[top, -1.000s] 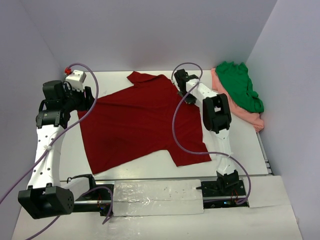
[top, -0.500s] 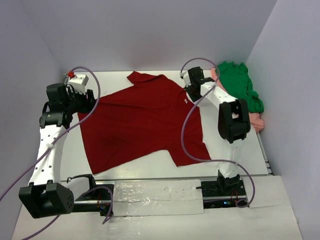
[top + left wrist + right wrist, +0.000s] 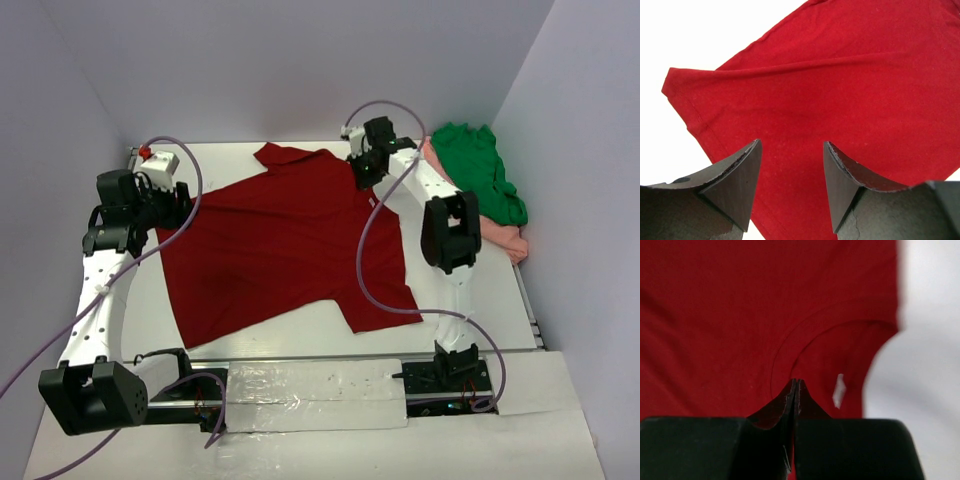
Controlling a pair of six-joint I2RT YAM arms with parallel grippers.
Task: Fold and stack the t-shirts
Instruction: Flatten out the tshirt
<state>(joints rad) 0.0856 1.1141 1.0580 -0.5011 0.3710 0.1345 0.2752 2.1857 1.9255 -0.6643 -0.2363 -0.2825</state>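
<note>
A dark red t-shirt (image 3: 280, 240) lies spread flat across the middle of the table. My left gripper (image 3: 168, 197) hovers open over a corner of its bottom hem. In the left wrist view the hem corner (image 3: 687, 107) lies just ahead of the gripper (image 3: 791, 145), with nothing between the fingers. My right gripper (image 3: 360, 172) is shut at the shirt's neck. In the right wrist view its tips (image 3: 796, 381) meet over the collar, beside the pale neck label (image 3: 838, 390), holding nothing. A green t-shirt (image 3: 480, 175) lies bunched on a salmon pink t-shirt (image 3: 503, 234) at the far right.
Pale walls close in the table at the left, back and right. A metal rail (image 3: 310, 385) with the arm bases runs along the near edge. Purple cables (image 3: 365, 260) loop from both arms over the shirt's edges.
My right arm has swung back and left, bringing its shut gripper from the shirt's right shoulder to the collar. The left arm has barely moved.
</note>
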